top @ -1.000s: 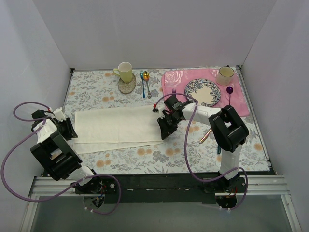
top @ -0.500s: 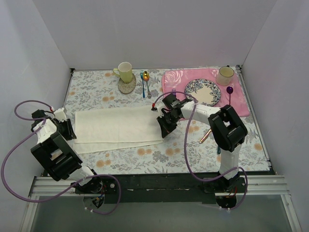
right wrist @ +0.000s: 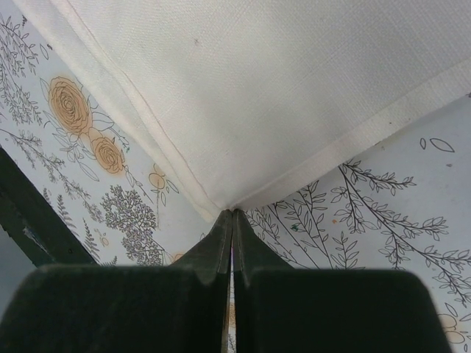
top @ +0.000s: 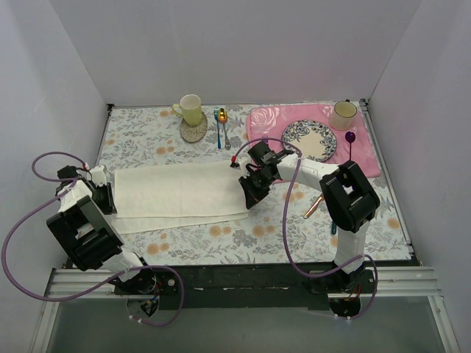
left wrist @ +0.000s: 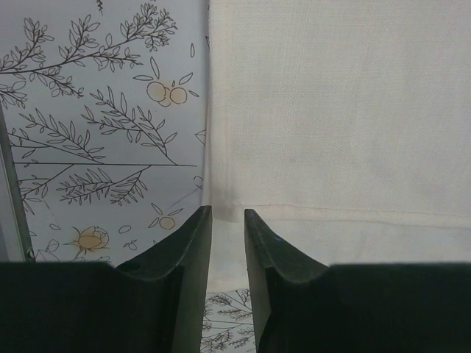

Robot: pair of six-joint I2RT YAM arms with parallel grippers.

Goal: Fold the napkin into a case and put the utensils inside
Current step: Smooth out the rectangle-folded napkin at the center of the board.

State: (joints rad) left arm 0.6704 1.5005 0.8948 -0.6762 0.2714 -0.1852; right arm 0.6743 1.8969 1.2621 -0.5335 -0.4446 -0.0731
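I had right gripper (right wrist: pixel 232 215) pinching a corner of the plain cream-white cloth napkin (top: pixel 180 193); left gripper (left wrist: pixel 227 220), jaws slightly apart, straddled the opposite end, ready for folding.

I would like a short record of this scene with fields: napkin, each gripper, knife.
napkin: cream cloth, folded into a long band, flat on the floral tablecloth
left gripper: narrowly open, over the napkin's left edge
right gripper: shut on a right-hand corner of the napkin
knife: copper, on the tablecloth, right of the napkin, not inside
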